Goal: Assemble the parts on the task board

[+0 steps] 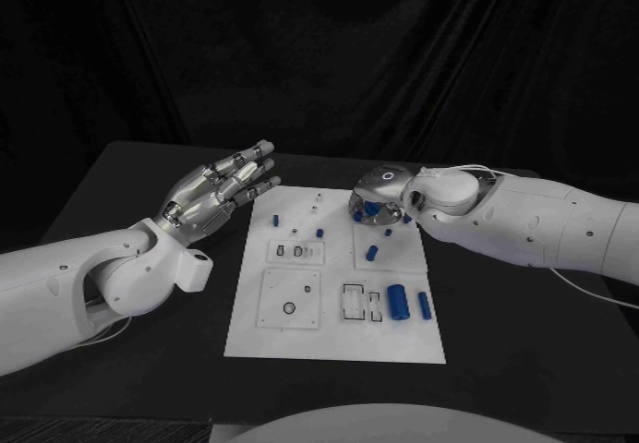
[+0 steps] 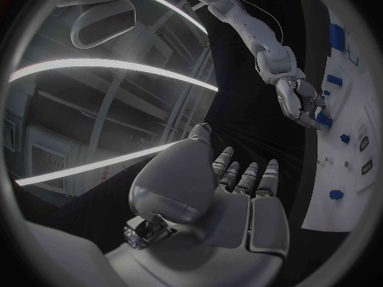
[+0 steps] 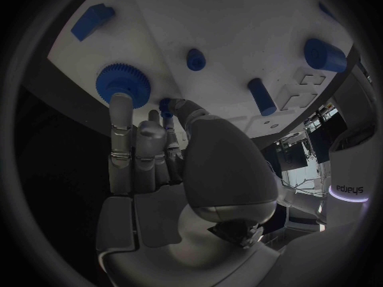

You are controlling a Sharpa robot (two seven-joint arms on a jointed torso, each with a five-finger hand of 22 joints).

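The left hand [image 1: 220,189] hovers off the task board's [image 1: 253,337] left edge with its fingers spread and its palm facing sideways, holding nothing. No part is near it.

On the white task board the blue parts lie mostly in its right half. Two blue cylinders [image 1: 397,297] lie side by side near the right edge, and a few small pegs [image 1: 373,250] stand further up the middle.

The right hand [image 1: 379,205] is down over the far right corner of the board. From its wrist camera, one fingertip is touching a blue gear [image 3: 122,81], while a small blue piece [image 3: 165,104] sits right at the other fingertips. Whether it's actually pinching that piece or just touching it can't be told.

Risk-wise, that corner is crowded. If the fingers close while they're half on the gear, they could nudge it off its seat or knock the small piece away. A weak grip could also drop the piece onto the black table [image 1: 533,351].

The only readable writing is "sharpa", upside down, on a white device [image 3: 351,188] in the room, seen from the right wrist.
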